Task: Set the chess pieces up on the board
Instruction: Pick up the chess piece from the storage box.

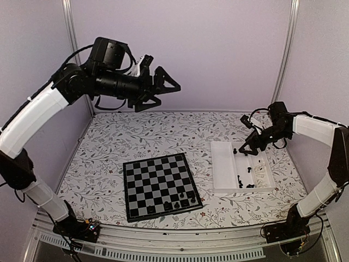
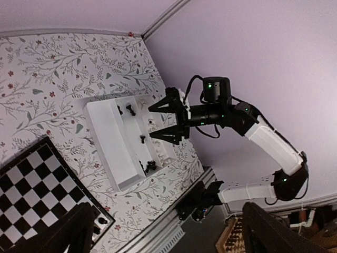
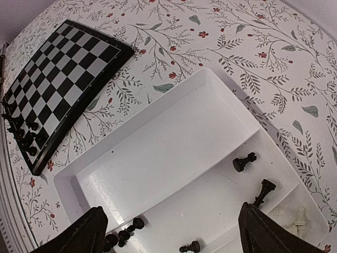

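Note:
The chessboard (image 1: 155,183) lies near the table's front; it also shows in the right wrist view (image 3: 60,68) and the left wrist view (image 2: 31,184). A few black chess pieces (image 1: 184,201) stand along its near right edge (image 3: 22,136). More black pieces lie in the white tray's narrow compartments (image 1: 248,184): a rook (image 3: 243,162), a taller piece (image 3: 263,191), a pawn (image 3: 190,246) and a cluster (image 3: 124,234). My right gripper (image 1: 248,146) (image 3: 174,240) is open and empty, just above the tray. My left gripper (image 1: 166,87) (image 2: 174,237) is open and empty, raised high at the back left.
The white compartmented tray (image 1: 226,164) (image 3: 168,142) (image 2: 108,137) sits right of the board. Pale cream pieces (image 3: 299,217) lie in its far right compartment (image 1: 260,170). Purple walls close the back and sides. A metal rail runs along the front edge.

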{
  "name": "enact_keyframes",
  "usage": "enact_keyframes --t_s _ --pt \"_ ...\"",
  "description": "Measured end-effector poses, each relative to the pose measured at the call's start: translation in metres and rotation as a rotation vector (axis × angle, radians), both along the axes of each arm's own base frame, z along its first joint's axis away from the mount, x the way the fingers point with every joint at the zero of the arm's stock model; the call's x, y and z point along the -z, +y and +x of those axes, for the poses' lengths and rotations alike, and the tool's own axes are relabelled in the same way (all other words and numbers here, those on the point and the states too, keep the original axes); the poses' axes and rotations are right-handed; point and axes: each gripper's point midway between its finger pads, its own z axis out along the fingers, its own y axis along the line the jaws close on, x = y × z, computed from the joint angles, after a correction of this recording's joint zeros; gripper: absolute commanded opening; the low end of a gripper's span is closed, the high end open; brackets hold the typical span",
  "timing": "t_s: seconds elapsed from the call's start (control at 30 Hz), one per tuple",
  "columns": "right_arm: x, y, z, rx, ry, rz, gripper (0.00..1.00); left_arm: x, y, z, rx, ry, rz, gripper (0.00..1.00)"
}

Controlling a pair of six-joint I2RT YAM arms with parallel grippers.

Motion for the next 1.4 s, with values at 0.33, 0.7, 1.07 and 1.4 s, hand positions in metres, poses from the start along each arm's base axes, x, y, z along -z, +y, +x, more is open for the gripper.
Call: enact_keyframes --t_s 0.33,0.7,1.07,1.4 --pt "-0.013 -0.021 0.015 0.060 -0.080 -0.137 0.60 0.076 0.116 0.023 -0.201 -0.626 0.370 0.99" --pt "0.014 -0.027 -0.010 0.007 0.036 -0.198 0.43 0.107 0.145 0.091 -0.431 -0.676 0.651 0.91" --pt "0.054 -0.014 -0.069 -0.255 0.104 -0.309 0.45 0.107 0.055 0.096 -0.054 -0.658 0.473 0.65" --pt "0.095 0.004 -0.116 -0.331 0.187 -0.371 0.51 0.144 0.016 0.069 0.102 -0.593 0.537 0.66"
